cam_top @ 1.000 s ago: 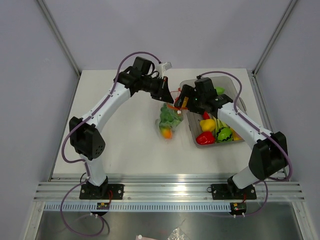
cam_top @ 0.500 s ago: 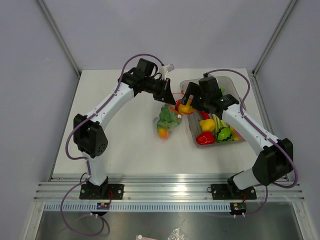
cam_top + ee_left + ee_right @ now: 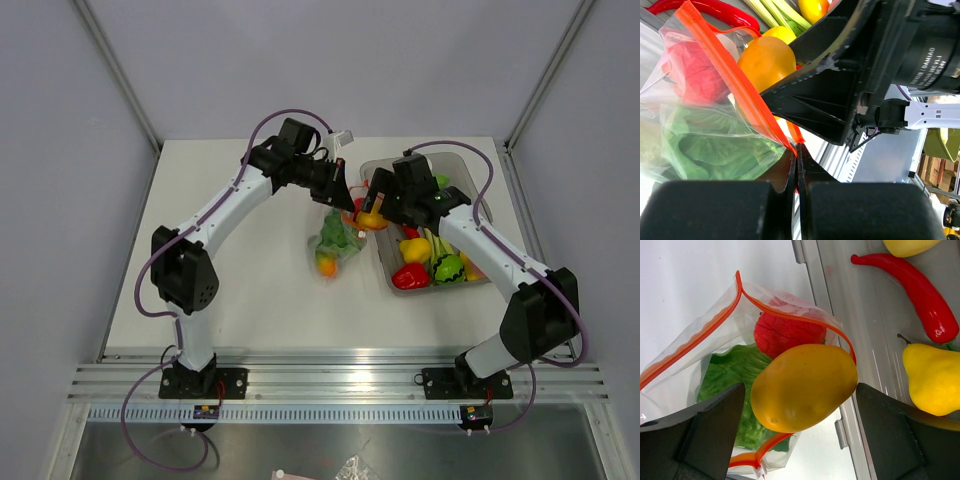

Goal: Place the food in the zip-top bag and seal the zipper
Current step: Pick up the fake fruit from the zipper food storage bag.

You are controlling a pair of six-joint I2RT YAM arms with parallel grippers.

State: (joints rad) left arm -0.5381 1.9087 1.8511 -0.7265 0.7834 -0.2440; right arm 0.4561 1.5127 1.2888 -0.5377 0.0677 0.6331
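The zip-top bag (image 3: 715,390) hangs mouth-up, its zipper (image 3: 735,85) running diagonally.

Zip-top bag (image 3: 715,340): thin clear plastic, crinkled, glossy. Food (image 3: 802,387): smooth glossy plastic. Counter (image 3: 250,290): matt white.

The right tool (image 3: 800,405) was open around the orange fruit (image 3: 804,386) above the zip-top bag (image 3: 715,375).

a: what colours are on the zip-top bag (image 3: 700,347)?
b: clear film, with a red-orange zipper (image 3: 692,340). a red piece (image 3: 787,335) and green leafy food (image 3: 735,370) show inside it.
a: and the fruit (image 3: 802,387) at its mouth?
b: glossy yellow-orange. to the right, in the grey tub (image 3: 867,330), lie a red chilli (image 3: 915,287) and a yellow pear (image 3: 930,377).
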